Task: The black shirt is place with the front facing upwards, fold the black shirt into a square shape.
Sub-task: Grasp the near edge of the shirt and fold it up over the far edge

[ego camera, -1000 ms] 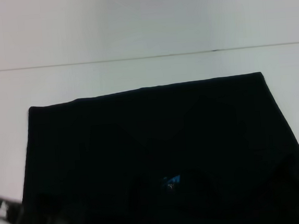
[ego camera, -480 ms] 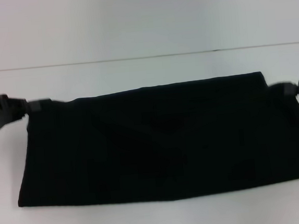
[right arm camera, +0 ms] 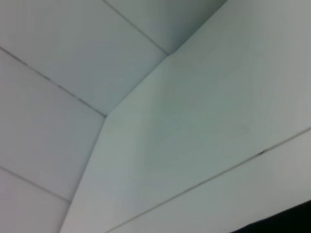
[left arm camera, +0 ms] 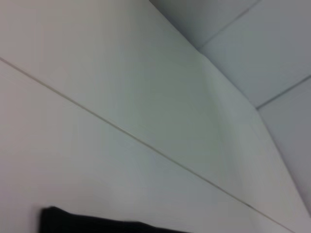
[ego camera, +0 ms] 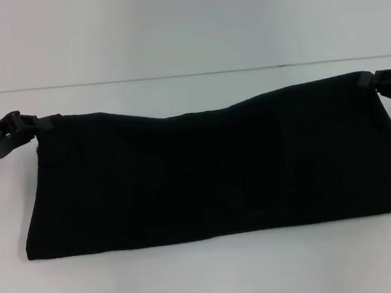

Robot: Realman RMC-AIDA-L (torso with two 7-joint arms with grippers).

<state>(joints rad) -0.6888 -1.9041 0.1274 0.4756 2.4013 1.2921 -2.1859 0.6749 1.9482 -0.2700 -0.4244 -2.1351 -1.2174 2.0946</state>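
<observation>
I see one black shirt (ego camera: 211, 172), folded into a wide dark band, lying across the middle of the white surface (ego camera: 186, 37). My left tool (ego camera: 26, 127) is at the shirt's far left corner and my right tool (ego camera: 385, 78) at its far right corner; each looks clenched on the cloth there, the right corner held a little higher. The far edge sags between them. My worry: if one tool lets go early or they pull unevenly, the top layer could slide and skew the fold, leaving a crooked shape. Count: one shirt, two tools, one surface. The wrist views show only surface and slivers of black cloth.
</observation>
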